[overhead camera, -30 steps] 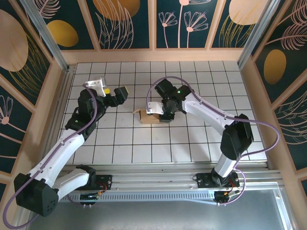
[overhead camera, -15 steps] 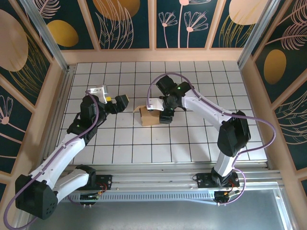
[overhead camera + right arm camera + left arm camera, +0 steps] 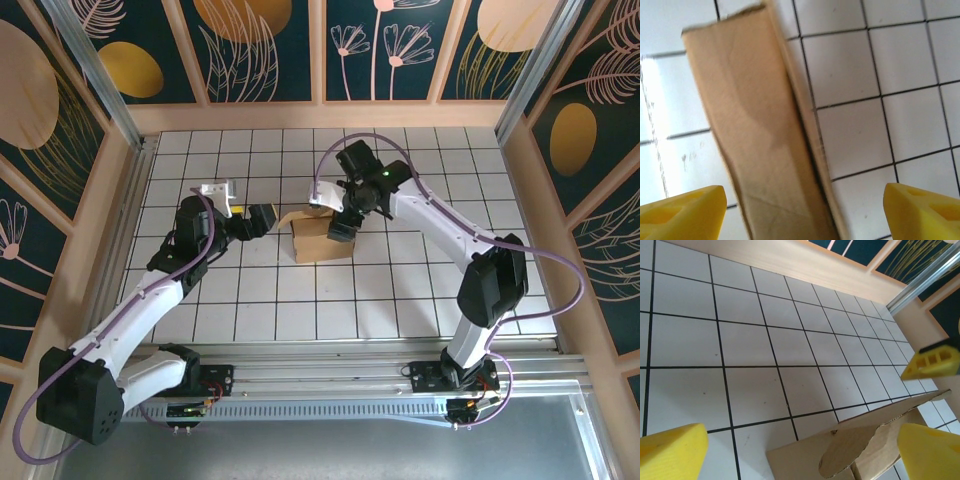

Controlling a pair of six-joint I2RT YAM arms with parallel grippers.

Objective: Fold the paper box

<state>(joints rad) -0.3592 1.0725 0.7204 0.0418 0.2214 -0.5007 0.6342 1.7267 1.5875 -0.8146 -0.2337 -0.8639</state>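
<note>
Locate the paper box near the middle of the white tiled table, between the two arms. It is plain brown cardboard, partly formed into a small square shape, with one flap standing up at its far left corner.

In the left wrist view, note the box low in the frame: a flat edge, a rounded tab and rough cut edges. In the right wrist view, it appears as a long, narrow, lightly creased panel with a fold line along one side.

Check the left gripper: it sits just left of the box, jaws spread wide, holding nothing. Check the right gripper: it hangs over the box's far right part, jaws spread wide; the panel lies between its fingertips, clear of them.
</note>
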